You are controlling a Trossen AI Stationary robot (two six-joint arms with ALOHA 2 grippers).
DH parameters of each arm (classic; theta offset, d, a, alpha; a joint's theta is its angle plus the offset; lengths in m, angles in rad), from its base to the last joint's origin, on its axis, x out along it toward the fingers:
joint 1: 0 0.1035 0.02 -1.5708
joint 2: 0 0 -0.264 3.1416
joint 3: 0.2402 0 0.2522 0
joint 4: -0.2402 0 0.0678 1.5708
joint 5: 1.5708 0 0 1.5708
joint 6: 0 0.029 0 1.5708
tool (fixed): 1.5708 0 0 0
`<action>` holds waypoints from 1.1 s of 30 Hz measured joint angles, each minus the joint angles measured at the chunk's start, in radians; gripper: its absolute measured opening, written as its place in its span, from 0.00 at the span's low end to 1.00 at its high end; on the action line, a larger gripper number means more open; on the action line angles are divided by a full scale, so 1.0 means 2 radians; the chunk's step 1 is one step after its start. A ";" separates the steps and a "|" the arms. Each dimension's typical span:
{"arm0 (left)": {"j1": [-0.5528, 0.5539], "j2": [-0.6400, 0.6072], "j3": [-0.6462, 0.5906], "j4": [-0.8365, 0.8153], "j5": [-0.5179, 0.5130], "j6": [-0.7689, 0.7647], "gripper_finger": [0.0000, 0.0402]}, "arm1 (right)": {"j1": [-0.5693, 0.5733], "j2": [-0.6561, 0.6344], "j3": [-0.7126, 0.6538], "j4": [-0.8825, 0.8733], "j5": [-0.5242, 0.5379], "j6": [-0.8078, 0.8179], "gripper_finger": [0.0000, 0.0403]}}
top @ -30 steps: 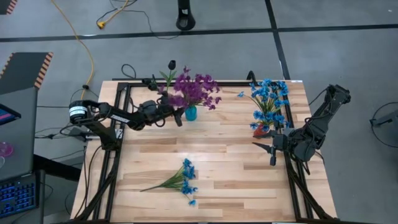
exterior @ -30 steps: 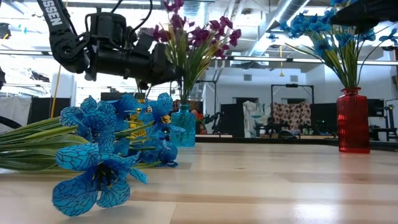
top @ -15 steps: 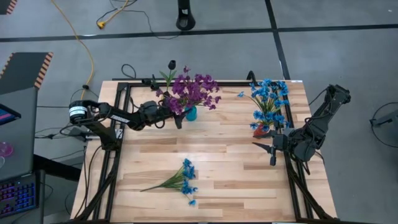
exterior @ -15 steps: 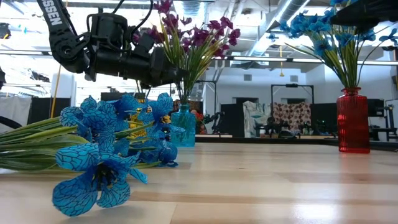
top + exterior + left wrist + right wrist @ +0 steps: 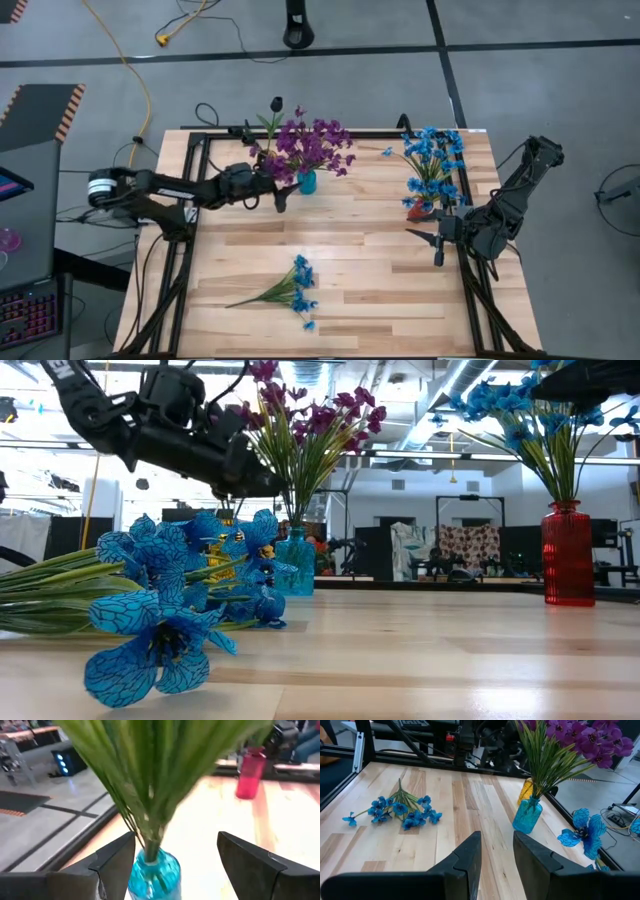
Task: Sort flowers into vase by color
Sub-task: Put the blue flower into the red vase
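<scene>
A blue glass vase (image 5: 306, 183) near the table's far edge holds purple flowers (image 5: 315, 145); their green stems (image 5: 150, 795) stick into its neck. My left gripper (image 5: 280, 192) is open just left of that vase; in its wrist view the fingers stand on either side of the vase (image 5: 155, 872), clear of it. A blue sprig (image 5: 293, 288) lies flat on the near middle of the table. A red vase (image 5: 418, 207) at the right holds blue flowers (image 5: 432, 160). My right gripper (image 5: 435, 242) waits open by the right edge.
A yellow vase (image 5: 526, 791) stands behind the blue vase, and a dark blossom (image 5: 277, 103) rises beyond the far edge. Black frame rails (image 5: 190, 250) run along both table sides. Bare wood (image 5: 360, 250) lies between the vases and the lying sprig.
My left gripper has stayed close beside the blue vase, and the arm behind it has swung left. The purple bunch has shifted a little and now stands in the vase on its own.
</scene>
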State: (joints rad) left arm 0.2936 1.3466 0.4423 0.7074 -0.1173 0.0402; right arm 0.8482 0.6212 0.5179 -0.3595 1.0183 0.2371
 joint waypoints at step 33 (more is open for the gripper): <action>-0.106 -0.270 0.000 -0.410 0.057 -0.178 0.67 | 0.000 0.000 0.000 0.000 0.000 0.000 0.34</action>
State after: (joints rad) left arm 0.0817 0.8071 0.4423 -0.1134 -0.0031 -0.3160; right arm 0.8485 0.6212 0.5179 -0.3592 1.0180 0.2371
